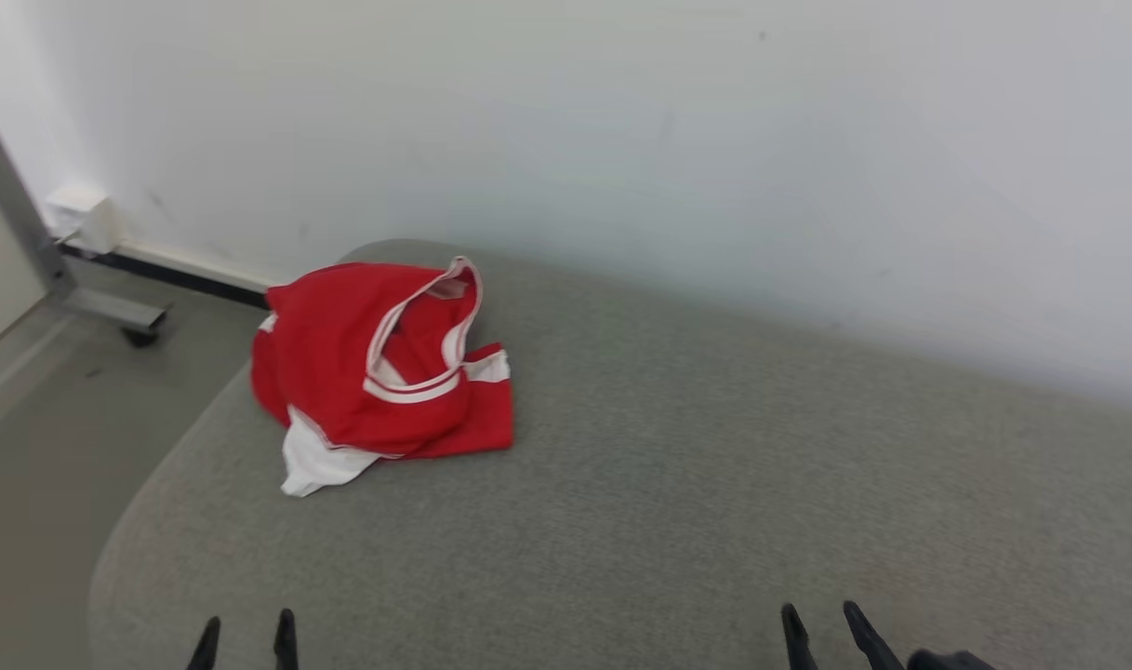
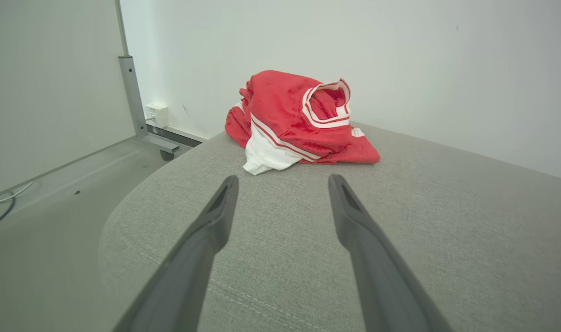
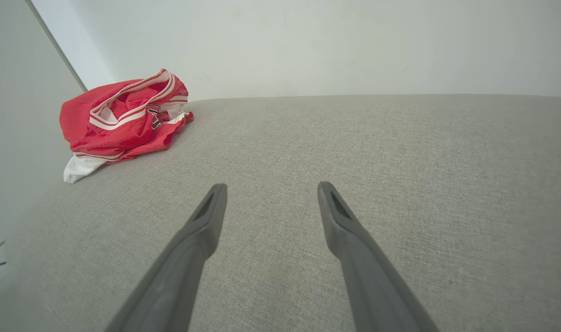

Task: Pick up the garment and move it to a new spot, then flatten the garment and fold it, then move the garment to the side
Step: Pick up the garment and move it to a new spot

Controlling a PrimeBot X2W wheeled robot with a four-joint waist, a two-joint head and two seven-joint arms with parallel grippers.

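At the bottom edge of the head view, the left gripper (image 1: 247, 637) shows at the lower left and the right gripper (image 1: 819, 622) at the lower right, with just the dark fingertips rising into the frame. Both hang over the near part of a grey padded surface (image 1: 714, 465). In the left wrist view the left gripper (image 2: 282, 180) has its two fingers spread wide, with bare grey fabric between them. In the right wrist view the right gripper (image 3: 272, 186) is spread about as wide and likewise grips nothing.

Farther up, in the upper left part of the padded surface in the head view, lies the garment (image 1: 370, 372). It is red with white bands, crumpled into a heap near the surface's rounded far-left corner. An opening trimmed in white and red stands up at the top of the heap, and a white flap sticks out at its lower left. The garment is well apart from both grippers. In the left wrist view it sits just above the fingertips in the frame, and in the right wrist view it is at the upper left.

Left of the surface is the grey floor (image 1: 35, 447). At the upper left of the head view a metal post (image 1: 21, 223) slants down to a foot with a dark caster. Just right of it, a white box (image 1: 82, 216) sits at the base of the pale wall (image 1: 668, 121), which runs across the top of the frame.
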